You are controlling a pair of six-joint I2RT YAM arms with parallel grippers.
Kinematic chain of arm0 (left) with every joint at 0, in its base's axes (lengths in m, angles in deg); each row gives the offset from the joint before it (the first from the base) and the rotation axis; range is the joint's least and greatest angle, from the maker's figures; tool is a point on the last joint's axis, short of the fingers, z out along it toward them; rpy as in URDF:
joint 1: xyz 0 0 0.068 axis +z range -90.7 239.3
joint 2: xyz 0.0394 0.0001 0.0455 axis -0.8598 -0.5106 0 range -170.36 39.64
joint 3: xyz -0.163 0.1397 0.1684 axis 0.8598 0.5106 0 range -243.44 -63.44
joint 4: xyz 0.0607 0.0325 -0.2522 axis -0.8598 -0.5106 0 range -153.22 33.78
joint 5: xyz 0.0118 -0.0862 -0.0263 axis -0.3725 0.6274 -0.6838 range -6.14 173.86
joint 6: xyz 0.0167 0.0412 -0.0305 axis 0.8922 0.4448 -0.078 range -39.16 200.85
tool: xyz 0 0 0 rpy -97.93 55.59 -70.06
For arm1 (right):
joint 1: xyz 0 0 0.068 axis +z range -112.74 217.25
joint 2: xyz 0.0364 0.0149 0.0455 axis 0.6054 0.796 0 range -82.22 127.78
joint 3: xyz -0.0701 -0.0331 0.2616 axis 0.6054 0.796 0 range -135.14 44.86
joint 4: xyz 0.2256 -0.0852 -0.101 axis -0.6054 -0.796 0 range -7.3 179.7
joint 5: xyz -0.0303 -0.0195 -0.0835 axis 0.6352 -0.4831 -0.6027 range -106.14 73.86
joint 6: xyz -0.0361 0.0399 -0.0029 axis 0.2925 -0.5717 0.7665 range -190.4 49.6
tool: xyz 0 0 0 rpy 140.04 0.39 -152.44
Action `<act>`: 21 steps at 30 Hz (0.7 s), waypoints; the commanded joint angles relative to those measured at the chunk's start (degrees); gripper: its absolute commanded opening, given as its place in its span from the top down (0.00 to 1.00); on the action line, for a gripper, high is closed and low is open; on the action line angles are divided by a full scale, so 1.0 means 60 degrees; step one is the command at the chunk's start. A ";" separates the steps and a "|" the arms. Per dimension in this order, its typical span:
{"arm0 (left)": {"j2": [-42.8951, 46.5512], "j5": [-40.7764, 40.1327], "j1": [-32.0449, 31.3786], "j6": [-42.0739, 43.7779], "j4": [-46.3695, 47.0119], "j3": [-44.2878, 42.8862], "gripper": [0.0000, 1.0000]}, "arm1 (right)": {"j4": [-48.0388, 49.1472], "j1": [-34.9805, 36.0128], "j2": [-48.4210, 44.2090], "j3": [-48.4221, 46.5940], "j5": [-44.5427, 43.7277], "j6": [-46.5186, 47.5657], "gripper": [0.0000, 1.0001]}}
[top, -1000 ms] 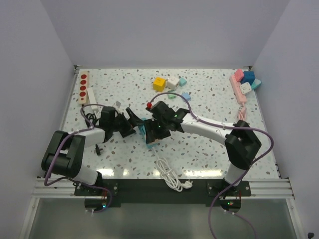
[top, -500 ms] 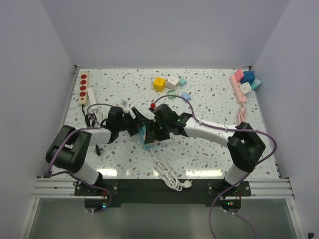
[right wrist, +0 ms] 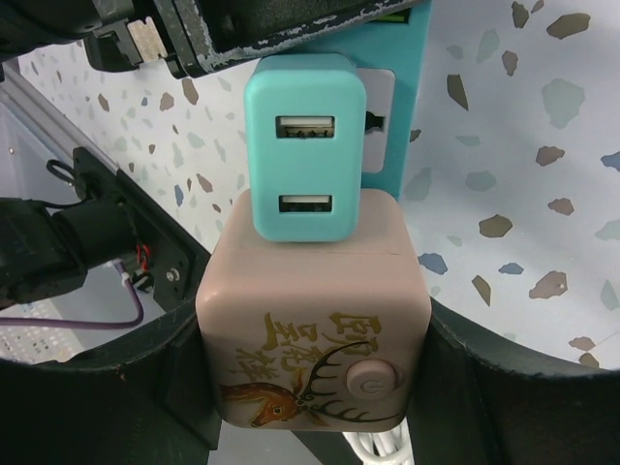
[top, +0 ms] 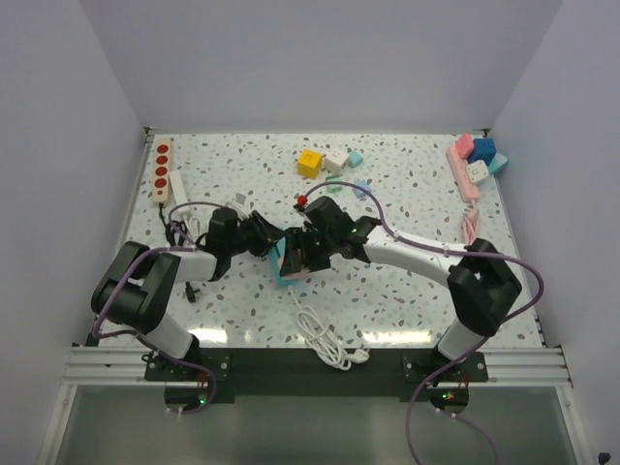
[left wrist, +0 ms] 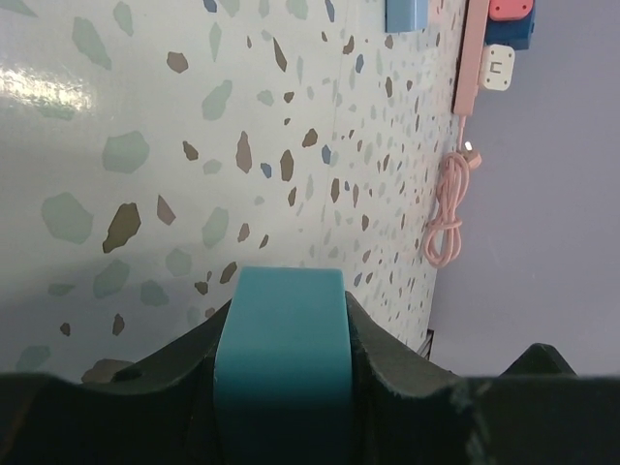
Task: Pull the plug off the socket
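Teal block (left wrist: 281,378) lower end off-frame

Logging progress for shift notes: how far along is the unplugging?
Done: right gripper clamps the pink socket cube, left gripper grips the teal power strip. In hand: both holds set for the pull. Left: plug sits seated in the strip, so separation has not begun.

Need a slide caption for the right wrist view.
Right gripper holds the deer-print cube socket; teal USB plug seated in the teal power strip beside it, left gripper pinching the strip's end.

Speckled table (top: 417,300), white power strip (top: 163,170), yellow cube (top: 309,163) — pink strip (top: 462,179), coiled cable (top: 329,341)
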 commanded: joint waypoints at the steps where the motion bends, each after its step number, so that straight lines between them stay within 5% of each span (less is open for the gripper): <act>1: -0.0170 0.0069 -0.0176 0.1122 -0.0754 -0.0170 1.00 | 0.0294 -0.0478 -0.0665 -0.0832 0.0031 0.0312 1.00; 5: -0.0448 -0.0474 -0.0132 0.2323 -0.2103 -0.0741 1.00 | -0.0414 -0.1034 -0.1365 -0.0529 0.0367 0.0871 1.00; 13: -0.0346 -0.0475 0.0175 0.2590 -0.2412 -0.1049 1.00 | -0.0839 -0.2485 -0.3491 0.0383 0.0530 0.1661 1.00; 21: 0.0225 0.0198 0.0161 0.2208 -0.2265 -0.1767 1.00 | -0.1747 -0.3348 -0.1547 -0.1167 -0.1767 0.1692 1.00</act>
